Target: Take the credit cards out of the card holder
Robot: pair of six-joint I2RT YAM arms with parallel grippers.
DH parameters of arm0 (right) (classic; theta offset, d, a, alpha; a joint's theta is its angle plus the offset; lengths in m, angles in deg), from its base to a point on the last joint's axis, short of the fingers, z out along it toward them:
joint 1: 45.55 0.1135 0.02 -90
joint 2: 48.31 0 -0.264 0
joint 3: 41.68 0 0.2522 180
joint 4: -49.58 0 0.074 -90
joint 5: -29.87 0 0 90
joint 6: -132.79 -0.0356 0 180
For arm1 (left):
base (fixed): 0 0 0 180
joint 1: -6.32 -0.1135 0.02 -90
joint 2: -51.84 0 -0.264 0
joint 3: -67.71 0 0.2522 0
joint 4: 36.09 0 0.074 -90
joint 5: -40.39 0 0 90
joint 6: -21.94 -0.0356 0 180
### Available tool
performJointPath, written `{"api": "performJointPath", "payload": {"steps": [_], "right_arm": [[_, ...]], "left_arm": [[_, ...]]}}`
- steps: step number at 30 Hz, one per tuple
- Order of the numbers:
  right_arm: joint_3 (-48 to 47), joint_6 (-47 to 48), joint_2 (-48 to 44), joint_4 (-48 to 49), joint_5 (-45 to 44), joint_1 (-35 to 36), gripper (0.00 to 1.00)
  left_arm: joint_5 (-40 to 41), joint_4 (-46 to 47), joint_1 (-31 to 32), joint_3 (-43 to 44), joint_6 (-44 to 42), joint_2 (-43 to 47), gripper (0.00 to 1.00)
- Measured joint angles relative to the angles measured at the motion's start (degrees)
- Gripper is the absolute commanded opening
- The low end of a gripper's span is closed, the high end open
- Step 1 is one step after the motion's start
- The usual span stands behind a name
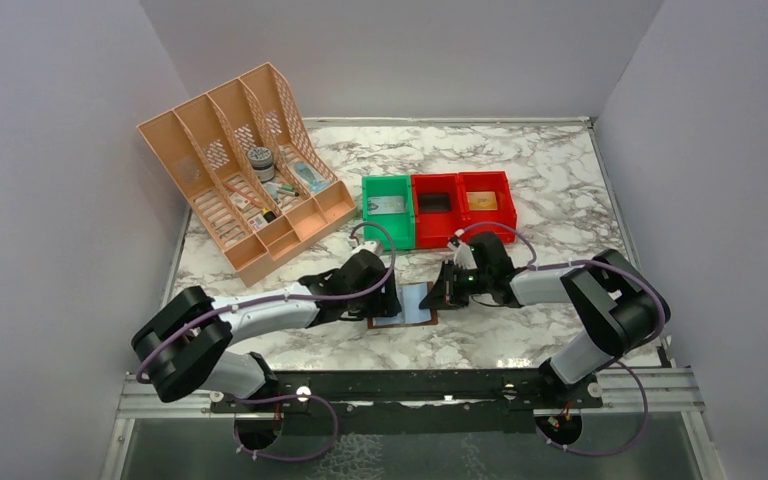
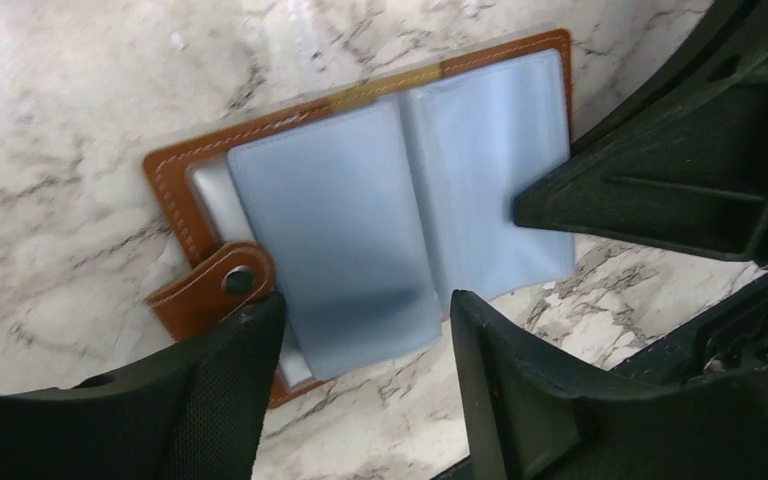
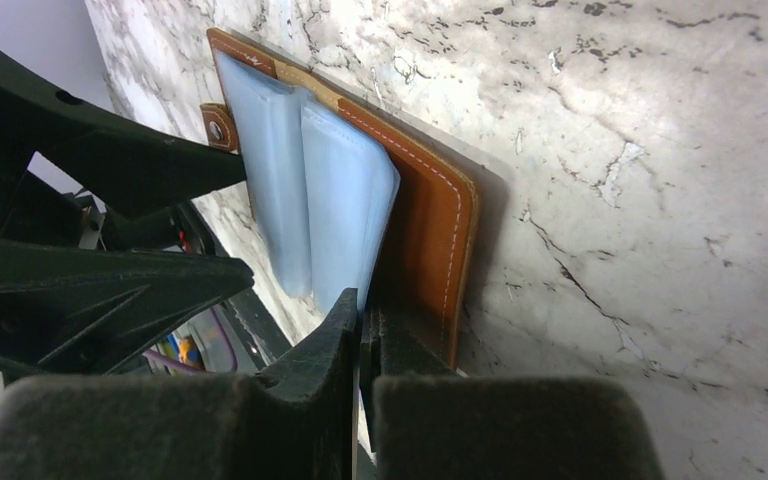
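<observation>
Card holder point(image 1: 401, 303) lies open and flat on the marble table point(image 1: 560, 230), toward the tabletop's 6 o'clock, between my two grippers. No credit cards show in its pale grey-blue sleeve pages, and one pale panel overhangs the leather edge. My left gripper point(image 2: 360, 305), at 9 o'clock of it, has its fingers apart either side of that overhang. My right gripper point(image 3: 365, 320), at 3 o'clock, is closed, tips pinching the other page's edge. My worry is that the left fingers catch sleeve or snap tab point(image 2: 225, 285) along with any card and drag everything out from between the right tips.
</observation>
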Motion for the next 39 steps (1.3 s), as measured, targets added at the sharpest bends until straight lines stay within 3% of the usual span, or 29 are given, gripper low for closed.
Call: {"api": "performJointPath", "payload": {"steps": [4,9,11,14,18,22,25,29,33,39], "right_arm": [[0.0,-0.4,0.5,0.7,0.7,0.0,0.01],[0.0,-0.2,-0.1,-0.3,0.2,0.0,0.07],[-0.2,0.2,-1.1,-1.9,-1.0,0.0,0.13],[-1.6,1.3,-3.1,-6.3,-4.0,0.0,0.32],[-5.6,4.6,-7.9,-14.8,-11.3,0.2,0.58],[-10.3,8.3,-15.3,-22.8,-20.1,0.2,0.74],[-14.8,12.2,-21.7,-27.9,-29.5,0.2,0.78],[-19.1,19.4,-31.3,-28.7,-41.7,0.2,0.86],[-19.3,27.4,-39.6,-24.0,-48.4,0.2,0.99],[-23.3,36.3,-43.0,-20.3,-50.3,0.2,1.00]], "left_arm": [[-3.0,7.1,0.3,-0.2,0.4,-3.5,0.54],[-3.8,11.3,1.1,0.4,0.4,-6.0,0.55],[-3.2,10.3,1.2,0.5,0.2,-5.6,0.62],[-0.9,6.2,1.4,0.6,0.0,-3.3,0.71],[4.2,-2.1,1.5,0.9,-0.4,3.7,0.83],[8.9,-8.7,1.5,1.8,-1.6,12.0,0.92],[12.5,-12.9,1.4,4.2,-3.5,16.9,0.99],[17.0,-17.5,0.2,8.5,-7.6,20.2,0.99],[20.0,-20.9,-4.5,13.0,-13.6,22.2,0.99],[22.3,-24.5,-17.6,19.9,-21.9,23.4,0.99]]}}
